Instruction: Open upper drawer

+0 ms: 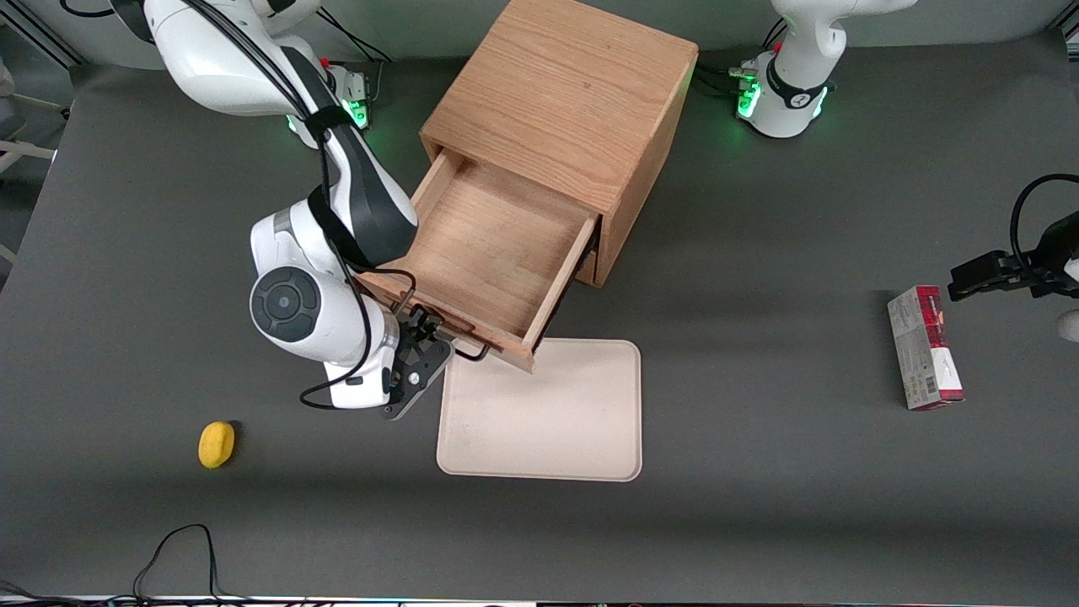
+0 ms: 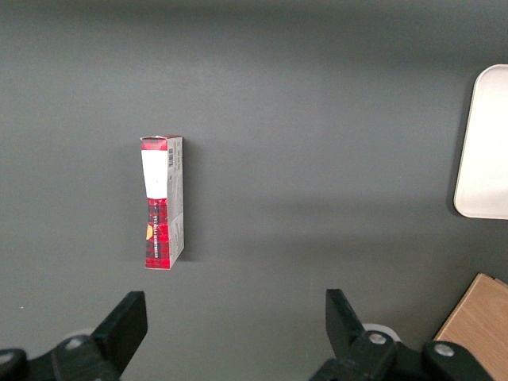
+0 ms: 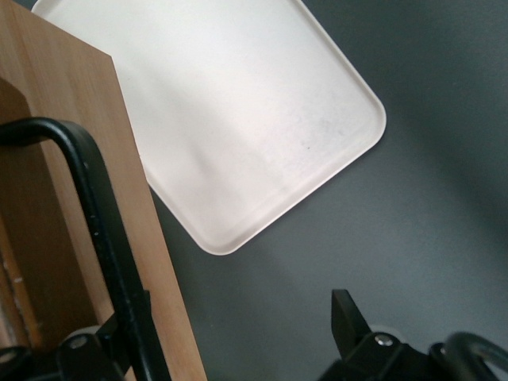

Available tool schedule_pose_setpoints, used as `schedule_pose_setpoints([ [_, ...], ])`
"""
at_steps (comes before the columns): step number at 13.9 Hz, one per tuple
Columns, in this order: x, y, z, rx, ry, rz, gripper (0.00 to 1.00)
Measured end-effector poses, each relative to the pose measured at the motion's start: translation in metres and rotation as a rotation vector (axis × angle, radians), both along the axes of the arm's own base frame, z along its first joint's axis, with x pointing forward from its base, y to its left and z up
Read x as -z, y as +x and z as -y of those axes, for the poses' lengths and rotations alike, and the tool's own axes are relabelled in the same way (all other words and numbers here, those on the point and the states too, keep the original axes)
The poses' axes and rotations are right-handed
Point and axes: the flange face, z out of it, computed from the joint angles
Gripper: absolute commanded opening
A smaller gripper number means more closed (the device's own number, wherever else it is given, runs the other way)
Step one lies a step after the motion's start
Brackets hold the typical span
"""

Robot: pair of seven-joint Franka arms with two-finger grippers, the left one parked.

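upper drawer (image 1: 493, 244) stands pulled well out of the wooden cabinet (image 1: 565, 93), its bare tray floor open to view, and its front panel reaches over the near edge of the cream tray (image 1: 582, 421) that lies on the grey table (image 1: 759, 506) in front of the cabinet. we take the cabinet as our landmark. the gripper (image 1: 426, 337) is at the drawer's front, at the working arm's end of the black wire handle (image 1: 455, 347), nearer to the front camera than the cabinet.

in the right wrist view we see the handle (image 3: 99, 238) running down past one finger (image 3: 87, 349), while the other finger (image 3: 353, 325) stands well apart from it over bare table. so we read the fingers as spread, holding nothing. whether the near finger touches the bar we cannot tell.

we judge the pull itself as almost done: the drawer looks close to the end of its travel. the step in hand seems to be still the pull. the next move, as we see it, calls for drawing the gripper off the handle without hooking the bar, so that the drawer is not dragged or pushed back toward the cabinet, then lifting clear of the tray.

a yellow object (image 1: 217, 443) lies toward the working arm's end of the table, well apart from the cabinet. a red and white box (image 1: 925, 347) lies toward the parked arm's end.
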Motion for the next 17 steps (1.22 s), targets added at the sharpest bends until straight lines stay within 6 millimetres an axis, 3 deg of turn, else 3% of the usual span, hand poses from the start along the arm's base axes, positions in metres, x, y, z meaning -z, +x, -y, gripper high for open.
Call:
schedule_pose_setpoints([
  [10, 0.002, 0.017, 0.012, -0.012, 0.005, 0.006, 1.0],
  [13, -0.02, 0.019, 0.012, -0.017, 0.007, 0.007, 1.0],
  [17, -0.066, 0.021, 0.025, -0.009, 0.011, 0.015, 1.0],
])
